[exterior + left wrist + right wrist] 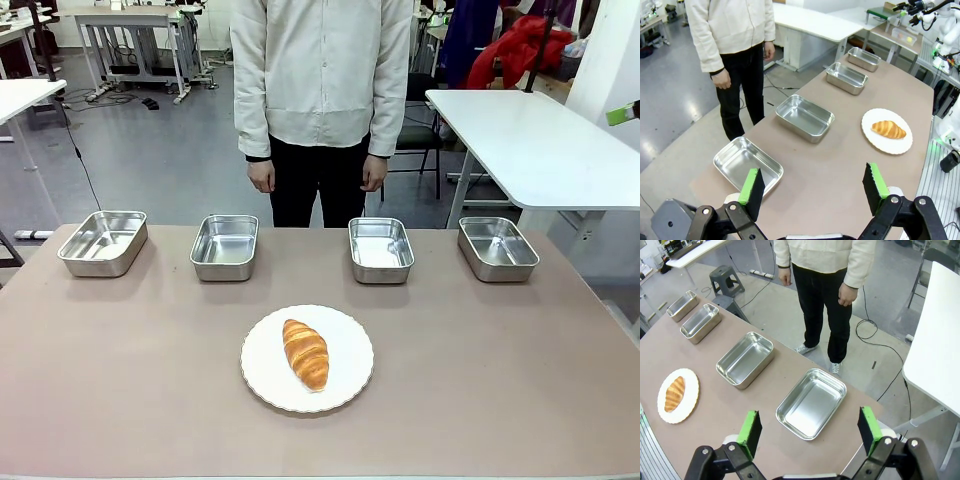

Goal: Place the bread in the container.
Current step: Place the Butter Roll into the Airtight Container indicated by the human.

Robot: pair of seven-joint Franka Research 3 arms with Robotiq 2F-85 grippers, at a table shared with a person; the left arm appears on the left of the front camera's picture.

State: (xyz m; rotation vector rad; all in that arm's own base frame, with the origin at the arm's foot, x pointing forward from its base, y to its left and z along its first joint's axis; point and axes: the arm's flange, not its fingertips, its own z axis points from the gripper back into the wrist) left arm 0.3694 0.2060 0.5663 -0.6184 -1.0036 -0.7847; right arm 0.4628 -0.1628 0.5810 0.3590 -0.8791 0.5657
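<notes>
Brown table [500, 380]: bread [306, 354] lies on a white plate [350, 335], with 4 containers [380, 272] lined up beyond it.
Left gripper [812, 187] and right gripper [809, 432] are held wide open, empty, well apart from it. A light, soft, flaky crust is expected, so a gentle pinch across its narrow middle is advised.

**Bread on plate, all four pans empty**

Croissant [306, 354]: golden-brown, oblong, ridged glossy crust. It lies flat on the round white plate [262, 378], long axis roughly near-to-far, slightly angled. Not in any pan.

Containers: four identical shiny rectangular steel pans with rounded corners and rolled rims. All are upright and empty, spaced apart in one row beyond the plate: far-left pan [100, 264], mid-left pan [222, 271], mid-right pan [380, 274], far-right pan [494, 272]. The plate sits nearest the two middle ones. Can't tell which is the target.
</notes>
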